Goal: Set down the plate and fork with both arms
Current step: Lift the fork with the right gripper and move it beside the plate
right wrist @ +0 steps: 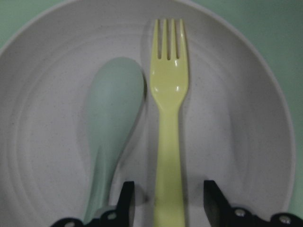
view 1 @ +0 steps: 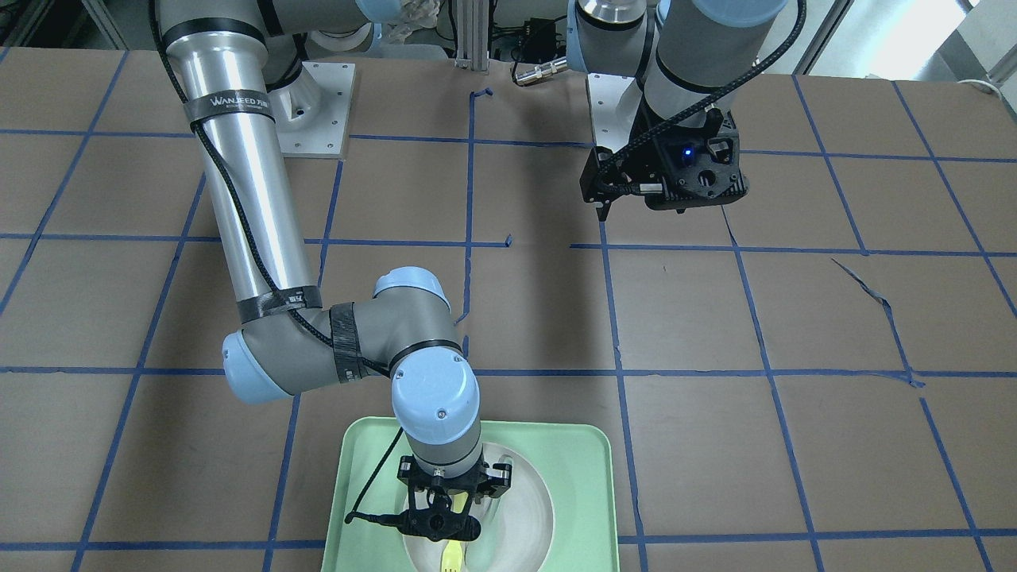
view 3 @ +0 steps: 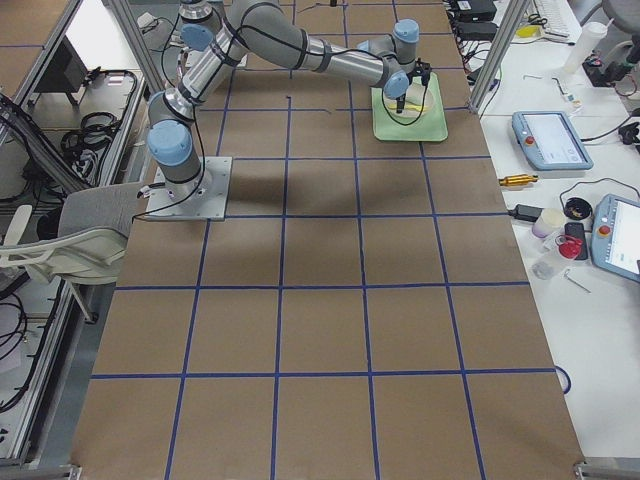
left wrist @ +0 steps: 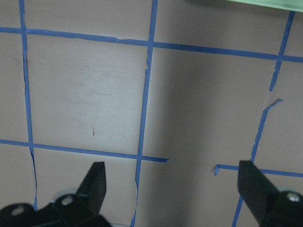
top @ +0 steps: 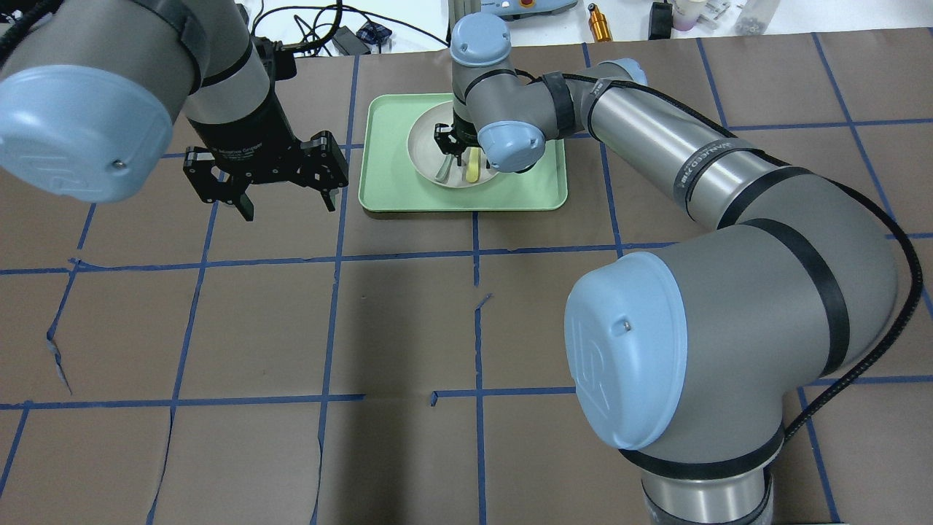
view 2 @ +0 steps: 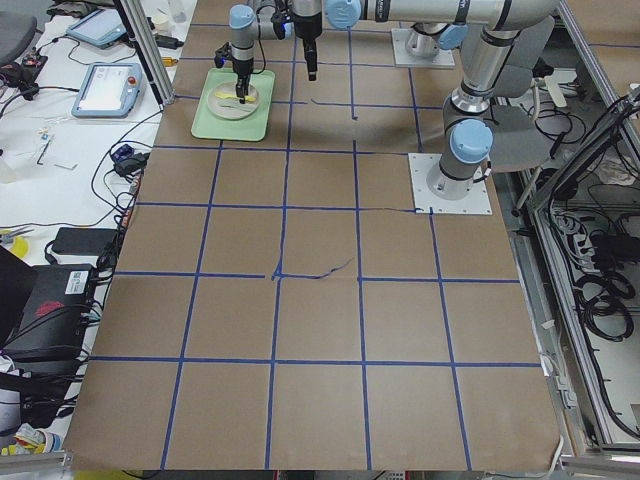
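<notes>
tray (top: 539,191): light-green, rectangular, flat on table (top: 408,328). Close to the edge far from the robot bases, approx mid-way along that edge.
plate (right wrist: 236,123): off-white, round, faint rings inside. Sits in tray, roughly ctr, green tray floor showing beside it.
fork (right wrist: 166,118): pale-yellow, lies flat in plate, running across plate's middle. Tines point away from right wrist cam, tips near plate's rim.
spoon (right wrist: 111,118): pale grey-green, also flat in plate, just beside fork, on its left in right wrist view. Bowl edge v. close to fork's neck; can't tell if they touch.
right tool (right wrist: 168,191): low over plate, jaws apart. Fingers (right wrist: 127,194) straddle fork handle, one each side, w/ a gap showing on both sides, so nothing gripped. Spoon handle runs just outside the finger on that view's left.
right arm (top: 656,138): stretched across table toward the far edge, wrist upright over plate. Hides part of plate in overhead + front views.
left tool (left wrist: 171,172): jaws spread wide, nothing btw them. Hangs above bare table, apart from tray, on the robot's left of it. Sliver of tray's green edge shows at top of left wrist view.
blue tape (left wrist: 146,94): grid of squares over the brown table top, torn in a few spots, incl. under left tool.
</notes>
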### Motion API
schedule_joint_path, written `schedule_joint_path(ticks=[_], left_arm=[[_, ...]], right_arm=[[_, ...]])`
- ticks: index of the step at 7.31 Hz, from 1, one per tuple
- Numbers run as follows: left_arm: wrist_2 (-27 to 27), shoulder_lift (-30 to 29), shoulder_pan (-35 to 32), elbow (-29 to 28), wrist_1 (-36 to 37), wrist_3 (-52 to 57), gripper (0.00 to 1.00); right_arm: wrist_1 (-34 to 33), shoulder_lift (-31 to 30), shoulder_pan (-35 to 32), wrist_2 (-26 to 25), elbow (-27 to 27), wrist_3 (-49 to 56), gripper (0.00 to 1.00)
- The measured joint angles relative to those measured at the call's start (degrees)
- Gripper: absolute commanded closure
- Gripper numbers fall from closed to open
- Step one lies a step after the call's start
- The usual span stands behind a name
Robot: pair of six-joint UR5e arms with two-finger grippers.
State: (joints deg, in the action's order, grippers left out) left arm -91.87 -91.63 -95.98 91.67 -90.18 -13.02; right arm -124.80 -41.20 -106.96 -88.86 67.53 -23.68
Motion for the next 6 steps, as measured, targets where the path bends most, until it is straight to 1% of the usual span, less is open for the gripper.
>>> schedule_joint_path(ticks=[1, 3, 6], left_arm=[[0.0, 0.0, 0.0, 0.0, 0.0, 0.0, 0.00], [0.0, -0.1, 0.0, 0.0, 0.0, 0.0, 0.00], [0.0, 0.0, 0.1, 0.0, 0.0, 0.1, 0.00]], right_arm=[[0.0, 0.1, 0.0, 0.0, 0.0, 0.0, 0.91], [0.0, 0.0, 0.0, 0.0, 0.0, 0.1, 0.97], [0.4, -1.2, 0.0, 0.1, 0.2, 1.1, 0.97]])
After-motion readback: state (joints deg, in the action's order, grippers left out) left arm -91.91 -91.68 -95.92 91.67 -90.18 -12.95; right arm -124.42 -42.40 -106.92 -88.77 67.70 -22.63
